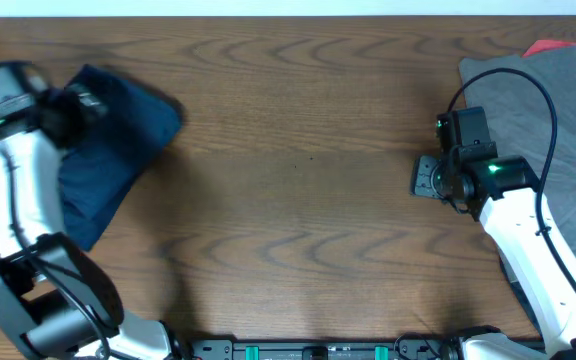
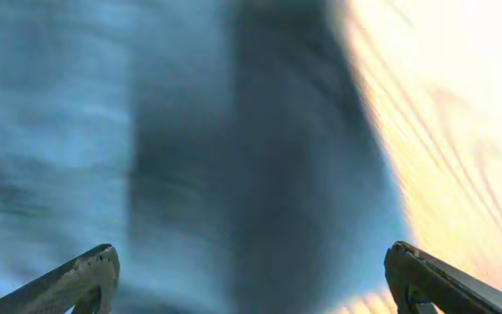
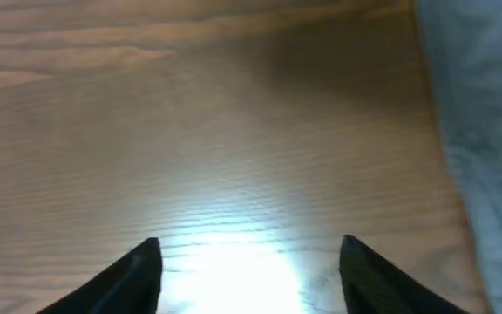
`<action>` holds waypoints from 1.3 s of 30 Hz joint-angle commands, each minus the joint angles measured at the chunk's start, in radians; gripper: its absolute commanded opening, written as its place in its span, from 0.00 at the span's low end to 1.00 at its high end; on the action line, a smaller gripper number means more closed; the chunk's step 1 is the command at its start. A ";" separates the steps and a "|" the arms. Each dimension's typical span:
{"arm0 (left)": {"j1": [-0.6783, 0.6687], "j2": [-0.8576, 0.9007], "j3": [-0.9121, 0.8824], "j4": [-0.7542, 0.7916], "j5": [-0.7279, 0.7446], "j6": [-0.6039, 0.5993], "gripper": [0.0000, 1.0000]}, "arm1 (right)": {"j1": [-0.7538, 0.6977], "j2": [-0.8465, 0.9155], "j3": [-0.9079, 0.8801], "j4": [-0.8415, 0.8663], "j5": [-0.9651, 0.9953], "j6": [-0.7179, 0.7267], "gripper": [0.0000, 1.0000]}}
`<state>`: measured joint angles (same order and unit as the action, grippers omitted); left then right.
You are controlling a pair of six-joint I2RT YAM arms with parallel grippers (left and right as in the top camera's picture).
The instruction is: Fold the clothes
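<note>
**Both pincers spread, shorts heaped at the left**

The shorts (image 1: 118, 160) lie on the left side of the tabletop (image 1: 298, 200), drawn up into a rough wedge instead of spread flat. Their near-left edge runs under the white left arm.

The left pincer (image 1: 76, 100) sits over the upper left part of the shorts. In its wrist view, the left pincer (image 2: 251, 253) has its two fingers (image 2: 85, 277) far apart, at the bottom corners of the frame. Navy cloth (image 2: 190, 131) fills most of the space between and beyond them, with a strip of pale wood (image 2: 469, 131) to the right. That view is heavily blurred. Nothing is seen clamped between the fingers, and whether the tips touch the cloth cannot be told.

The right pincer (image 1: 429, 178) is well apart from the shorts, over bare wood on the right side. From its wrist camera, the right pincer (image 3: 249, 253) also stands apart and holds nothing, with only lit wood grain (image 3: 234, 131) below the dark fingers (image 3: 138, 266).

A grey garment (image 1: 563, 130) lies just beside it at the right edge of the tabletop, and it also shows along the right of the wrist view (image 3: 486, 131). A red garment (image 1: 553, 47) peeks out at the grey one's far edge.
</note>
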<state>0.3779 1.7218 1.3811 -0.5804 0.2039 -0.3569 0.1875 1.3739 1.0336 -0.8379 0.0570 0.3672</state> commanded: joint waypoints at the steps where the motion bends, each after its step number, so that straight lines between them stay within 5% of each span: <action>1: -0.160 0.005 0.003 -0.034 0.035 0.101 0.98 | -0.019 0.035 0.012 0.016 -0.109 0.008 0.71; 4: -0.290 0.006 0.003 -0.095 0.034 0.135 0.98 | -0.039 0.064 0.012 0.011 -0.131 0.021 0.83; 5: -0.332 0.006 0.003 -0.133 0.031 0.137 0.98 | -0.050 0.073 0.012 0.002 -0.140 0.021 0.97; 6: -0.364 0.006 0.003 -0.174 0.031 0.139 0.98 | -0.058 0.080 0.012 -0.016 -0.145 0.021 0.99; 17: -0.563 -0.014 -0.006 -0.738 0.008 0.127 0.98 | -0.098 0.053 0.012 -0.309 -0.163 0.005 0.99; 26: -0.675 -0.379 -0.181 -0.601 -0.075 0.048 0.98 | -0.047 -0.277 -0.018 -0.228 -0.145 -0.002 0.99; 34: -0.794 -1.022 -0.493 -0.279 -0.277 0.091 0.98 | 0.040 -0.772 -0.213 -0.036 -0.003 -0.009 0.99; 39: -0.794 -1.302 -0.588 -0.255 -0.329 0.091 0.98 | 0.042 -0.979 -0.284 -0.046 0.021 0.021 0.99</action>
<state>-0.4107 0.5003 0.8326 -0.8417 -0.0547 -0.2840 0.2218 0.4477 0.7795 -0.8803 0.0372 0.3756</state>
